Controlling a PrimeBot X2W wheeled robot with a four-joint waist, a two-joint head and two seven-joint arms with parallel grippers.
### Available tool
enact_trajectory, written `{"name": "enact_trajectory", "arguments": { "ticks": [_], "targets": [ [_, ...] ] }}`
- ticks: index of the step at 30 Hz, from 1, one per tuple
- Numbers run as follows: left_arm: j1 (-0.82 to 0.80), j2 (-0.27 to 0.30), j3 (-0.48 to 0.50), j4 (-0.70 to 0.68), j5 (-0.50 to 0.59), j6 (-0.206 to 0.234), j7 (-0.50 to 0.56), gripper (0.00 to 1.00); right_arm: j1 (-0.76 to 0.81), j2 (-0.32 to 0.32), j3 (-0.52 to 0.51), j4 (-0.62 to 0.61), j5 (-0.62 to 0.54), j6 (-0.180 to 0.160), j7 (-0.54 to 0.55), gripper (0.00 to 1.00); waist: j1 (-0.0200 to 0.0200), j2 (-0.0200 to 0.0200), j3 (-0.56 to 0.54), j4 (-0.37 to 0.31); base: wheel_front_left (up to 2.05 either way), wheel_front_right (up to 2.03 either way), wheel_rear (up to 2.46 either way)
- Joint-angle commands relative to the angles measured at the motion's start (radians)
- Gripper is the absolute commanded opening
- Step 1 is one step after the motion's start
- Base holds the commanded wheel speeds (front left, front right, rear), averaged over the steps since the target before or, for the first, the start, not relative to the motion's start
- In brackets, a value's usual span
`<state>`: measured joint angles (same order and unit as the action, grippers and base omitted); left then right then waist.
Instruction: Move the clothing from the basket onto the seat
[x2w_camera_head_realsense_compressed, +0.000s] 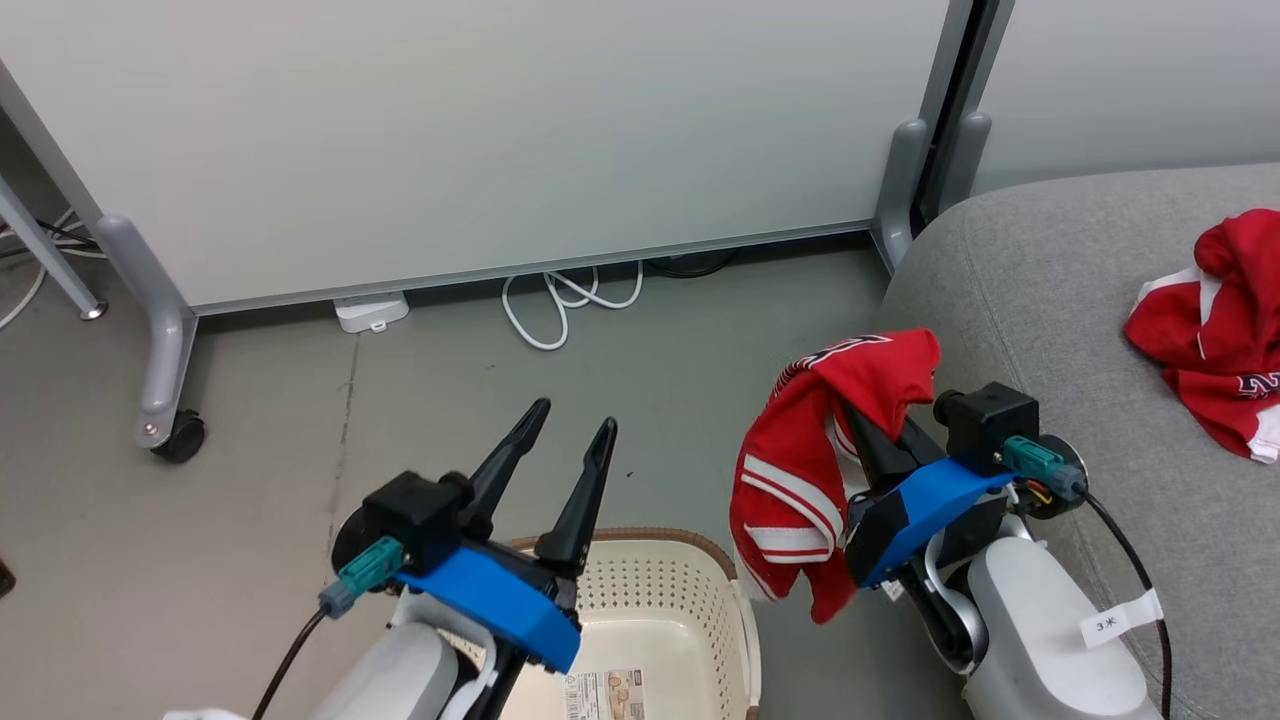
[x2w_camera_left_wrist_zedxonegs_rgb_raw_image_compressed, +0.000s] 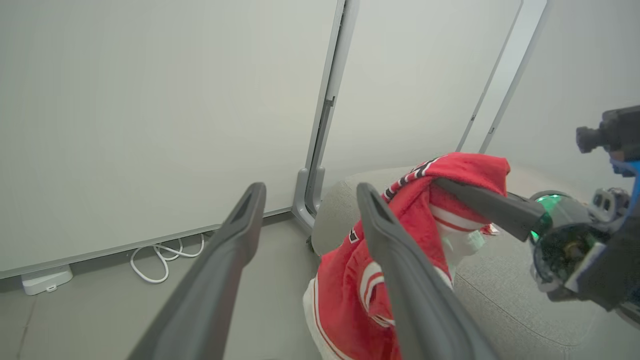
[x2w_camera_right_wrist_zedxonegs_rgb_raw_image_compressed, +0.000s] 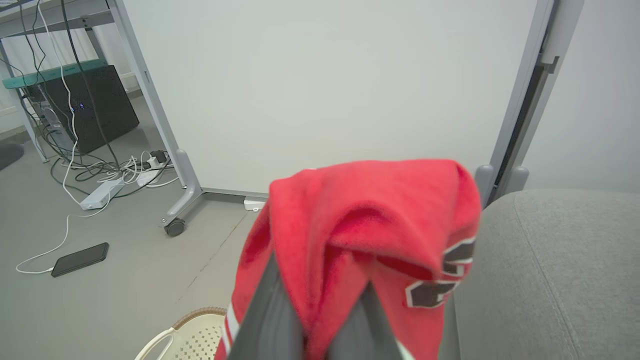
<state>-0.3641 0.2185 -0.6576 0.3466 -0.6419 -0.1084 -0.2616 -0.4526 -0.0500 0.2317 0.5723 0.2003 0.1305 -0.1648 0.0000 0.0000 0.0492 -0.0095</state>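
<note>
Right gripper (x2w_camera_head_realsense_compressed: 850, 410): its two dark fingers are pressed together and pinch a red sports garment (x2w_camera_head_realsense_compressed: 800, 470). The top of the cloth is draped over the fingertips and hides them.
Red sports garment: it hangs in the air from the right gripper, in folds, with white stripes low down and black-and-white letters near the top. It is between the basket (x2w_camera_head_realsense_compressed: 650, 590) and the seat (x2w_camera_head_realsense_compressed: 1050, 280), just beside the rounded front corner of the seat. Its lower end hangs free above the floor (x2w_camera_head_realsense_compressed: 300, 420).
Second red garment (x2w_camera_head_realsense_compressed: 1215, 320): it lies crumpled on top of the seat, far to the right, well apart from the held one. A white trim and some letters show on it.
Left gripper (x2w_camera_head_realsense_compressed: 575, 413): its fingers stand wide apart, with nothing between them. It is in the air above the left side of the basket and points toward the white partition panel (x2w_camera_head_realsense_compressed: 500, 130).
Basket: cream-white with small holes and a brown rim band, it stands on the floor below and between the two arms. A label sticker (x2w_camera_head_realsense_compressed: 605, 695) shows on its bottom.
Seat: a large light-grey fabric cushion with a seam line, on the right side, close to the foot of the panel.
Floor: grey. A white cable (x2w_camera_head_realsense_compressed: 560, 300) lies in loops under the panel edge, and a black caster wheel (x2w_camera_head_realsense_compressed: 180, 437) stands at the left.
Further left, in the right wrist view: a dark phone (x2w_camera_right_wrist_zedxonegs_rgb_raw_image_compressed: 80, 258) lies flat on the floor with a white cord attached.
</note>
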Motion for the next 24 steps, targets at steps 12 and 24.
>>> {"name": "enact_trajectory", "arguments": {
  "ticks": [12, 24],
  "targets": [
    [0.231, -0.006, 0.217, -0.095, 0.212, -0.020, -0.005, 1.00, 0.091, -0.001, -0.020, -0.122, -0.012, 0.001, 0.037, 0.00, 0.0000, 0.0000, -0.003, -0.025, 0.00, 0.00, 0.00],
    [0.281, -0.030, 0.280, -0.120, 0.256, -0.022, -0.005, 1.00, 0.131, -0.001, -0.030, -0.187, -0.002, 0.001, 0.058, 0.00, 0.0000, 0.0000, 0.018, -0.059, 0.00, 0.00, 0.00]
  ]
}}
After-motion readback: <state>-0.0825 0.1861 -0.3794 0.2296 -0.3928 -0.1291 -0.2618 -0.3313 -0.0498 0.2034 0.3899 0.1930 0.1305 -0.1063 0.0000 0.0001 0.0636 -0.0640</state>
